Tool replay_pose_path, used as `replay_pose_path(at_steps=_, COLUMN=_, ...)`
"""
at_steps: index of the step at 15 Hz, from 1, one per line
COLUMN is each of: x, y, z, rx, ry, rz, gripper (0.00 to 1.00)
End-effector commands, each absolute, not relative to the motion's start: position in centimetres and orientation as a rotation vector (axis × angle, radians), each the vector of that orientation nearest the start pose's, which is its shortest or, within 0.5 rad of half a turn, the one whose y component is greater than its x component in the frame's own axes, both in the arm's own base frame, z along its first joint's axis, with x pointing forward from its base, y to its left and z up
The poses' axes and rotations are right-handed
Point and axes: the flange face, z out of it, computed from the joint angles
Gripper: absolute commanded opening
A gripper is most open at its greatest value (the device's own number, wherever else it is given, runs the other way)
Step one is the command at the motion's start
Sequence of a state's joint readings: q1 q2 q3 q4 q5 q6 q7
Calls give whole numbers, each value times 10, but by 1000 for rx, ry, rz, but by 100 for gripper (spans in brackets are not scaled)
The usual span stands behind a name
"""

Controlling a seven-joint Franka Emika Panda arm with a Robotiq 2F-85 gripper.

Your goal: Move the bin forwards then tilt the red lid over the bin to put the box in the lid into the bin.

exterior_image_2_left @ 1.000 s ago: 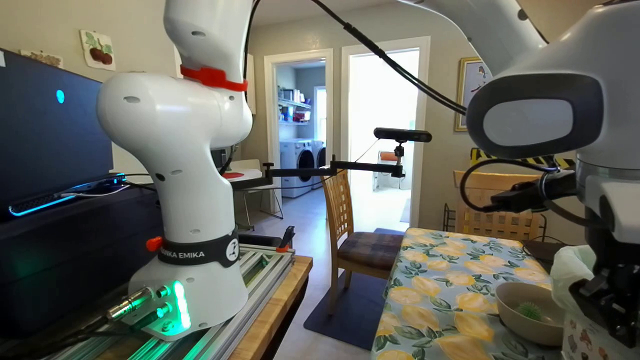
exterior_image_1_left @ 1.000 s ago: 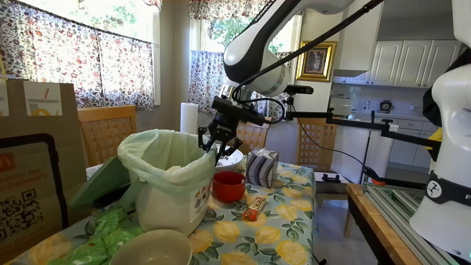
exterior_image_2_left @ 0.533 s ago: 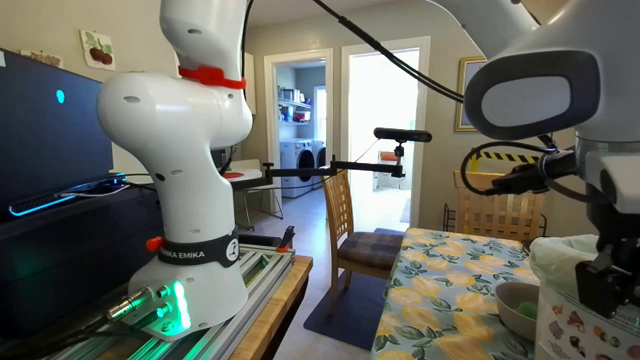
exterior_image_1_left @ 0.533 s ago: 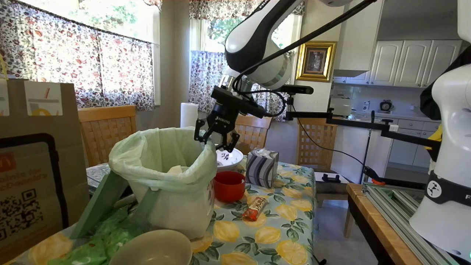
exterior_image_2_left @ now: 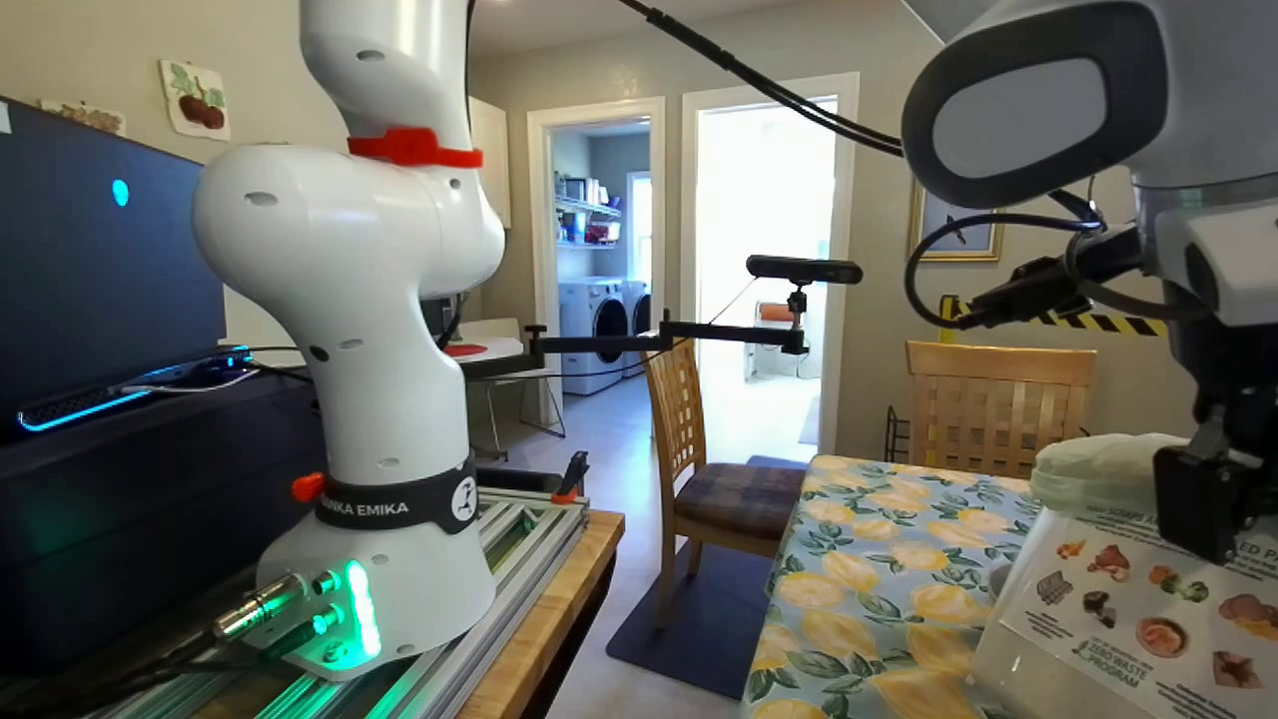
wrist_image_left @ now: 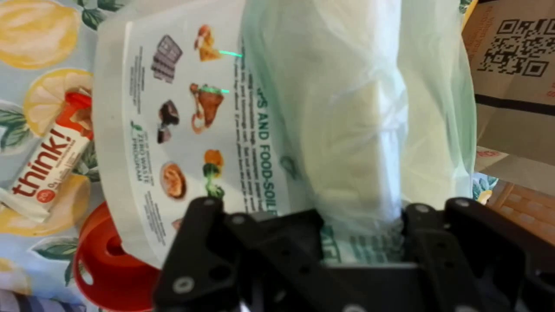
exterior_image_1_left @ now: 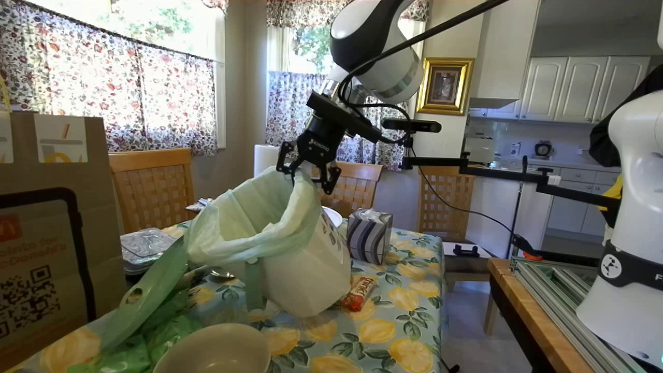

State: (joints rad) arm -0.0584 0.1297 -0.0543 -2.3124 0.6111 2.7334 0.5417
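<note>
Pincer (wrist_image_left: 360, 227) clamped on the rim of the bin (exterior_image_1_left: 308, 280), one finger outside by the food-scrap label (exterior_image_2_left: 1128, 609), the other inside the mouth; the folded edge of the pale green liner bag (exterior_image_1_left: 282, 235) is pinched between them.

Bin: tilted, gripped side highest, mouth leaning toward the McDonald's paper bag (exterior_image_1_left: 67, 176). Contact of its base with the desk (exterior_image_2_left: 839, 559), which wears a lemon-print tablecloth (exterior_image_1_left: 399, 321), cannot be judged. Green strap-like handle (exterior_image_1_left: 254, 285) hangs down its side.

Red lid (wrist_image_left: 119, 281): seen in the wrist view, on the tablecloth just beside the bin, partly covered by it. "think!" bar (exterior_image_1_left: 360, 292): flat on the cloth, close to the bin's base; touching or not, unclear.

Next out, in an exterior view: striped tissue box (exterior_image_1_left: 369, 235) upright beyond the bar; edge of a white dish (exterior_image_1_left: 333, 215) showing between box and bin. On the bin's opposite side, green rounded cover (exterior_image_1_left: 158, 285) at a slant, upper end by the liner; crumpled green packaging (exterior_image_1_left: 127, 355) near its lower end. Beige bowl (exterior_image_1_left: 215, 347) in the foreground, beside the packaging. Clear plastic container (exterior_image_1_left: 145, 248) behind the cover.

Farther: paper-towel roll (exterior_image_1_left: 264, 158) upright behind the pincer, wooden chairs (exterior_image_1_left: 150, 173) past the desk.
</note>
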Motion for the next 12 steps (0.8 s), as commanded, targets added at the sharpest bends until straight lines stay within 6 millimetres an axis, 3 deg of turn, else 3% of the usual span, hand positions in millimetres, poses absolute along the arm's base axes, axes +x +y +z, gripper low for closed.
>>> replay_pose_path(at_steps=1, x=523, y=-85, z=336, rx=-2255, ry=1487, rz=-314, gripper=0)
replay_pose_path(at_steps=6, x=514, y=-79, z=343, rx=-2284, ry=1320, rz=-248, gripper=0)
replay_pose_path(at_steps=12, x=499, y=-79, z=331, rx=-2379, ry=1003, rz=-27, gripper=0)
